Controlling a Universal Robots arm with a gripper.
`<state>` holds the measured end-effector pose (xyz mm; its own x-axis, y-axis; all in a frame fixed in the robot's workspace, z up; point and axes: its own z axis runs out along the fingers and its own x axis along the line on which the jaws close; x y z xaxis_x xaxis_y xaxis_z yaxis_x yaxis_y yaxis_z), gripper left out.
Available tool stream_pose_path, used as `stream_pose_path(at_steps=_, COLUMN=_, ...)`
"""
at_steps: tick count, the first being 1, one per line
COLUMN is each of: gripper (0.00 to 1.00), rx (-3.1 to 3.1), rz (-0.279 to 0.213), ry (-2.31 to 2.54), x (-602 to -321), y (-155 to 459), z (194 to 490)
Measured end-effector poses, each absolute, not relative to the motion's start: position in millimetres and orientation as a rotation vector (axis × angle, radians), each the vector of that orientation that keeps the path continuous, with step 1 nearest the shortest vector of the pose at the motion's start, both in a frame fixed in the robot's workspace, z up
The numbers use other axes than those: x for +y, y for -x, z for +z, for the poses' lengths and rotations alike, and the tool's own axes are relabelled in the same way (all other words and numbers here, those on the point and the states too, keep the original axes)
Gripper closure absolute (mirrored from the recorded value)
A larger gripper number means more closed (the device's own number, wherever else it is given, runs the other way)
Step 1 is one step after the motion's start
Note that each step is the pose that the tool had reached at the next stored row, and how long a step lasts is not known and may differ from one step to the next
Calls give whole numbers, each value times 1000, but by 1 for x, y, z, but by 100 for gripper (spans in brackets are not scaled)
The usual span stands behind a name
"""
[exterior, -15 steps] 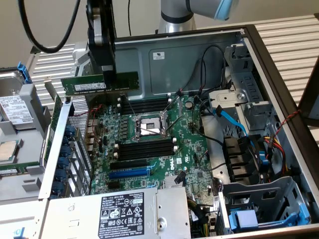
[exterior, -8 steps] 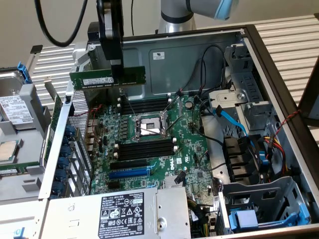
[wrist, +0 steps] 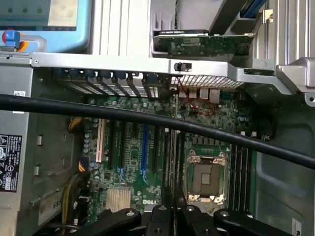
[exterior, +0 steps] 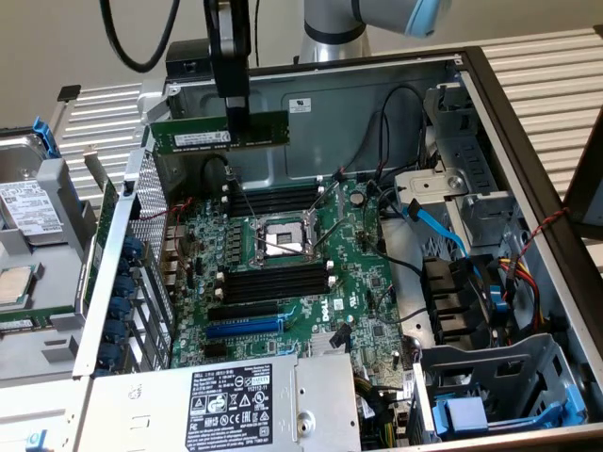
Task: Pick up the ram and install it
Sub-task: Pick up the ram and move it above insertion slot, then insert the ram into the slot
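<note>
Nearest the lens, the grey power supply (exterior: 311,400) carries a black label (exterior: 231,407) of white print and approval marks, too small to read. At the exterior view's left, outside the open case (exterior: 528,141), a hard drive (exterior: 28,202) lies flat with a white sticker whose text I cannot make out. Just inside the case wall is a column of blue card clips (exterior: 127,311).

Further right, the gripper (exterior: 236,121) hangs down with its fingers closed tight on the top edge of the ram (exterior: 188,137). The green stick is level, long side horizontal, its pale label facing the camera with lettering too fine to read. It sits in the air over the far left corner of the motherboard (exterior: 358,273), well apart from the black memory slots (exterior: 278,282) and the blue slot (exterior: 245,328).

The empty processor socket (exterior: 283,235) lies between the two banks of black slots. "DELL" is printed in white on the board, legible in the wrist view (wrist: 150,200). On the right, a blue data cable (exterior: 433,221) crosses to the drive cage (exterior: 490,367).
</note>
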<state>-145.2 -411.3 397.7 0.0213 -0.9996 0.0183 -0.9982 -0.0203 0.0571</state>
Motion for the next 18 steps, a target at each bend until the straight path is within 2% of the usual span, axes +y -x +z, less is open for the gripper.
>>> stream_pose_path(at_steps=7, gripper=87, rx=-2161, rz=-42, ry=-2206, x=-406, y=124, z=398)
stream_pose_path(at_steps=18, gripper=87, rx=-2160, rz=-42, ry=-2206, x=-405, y=123, z=398)
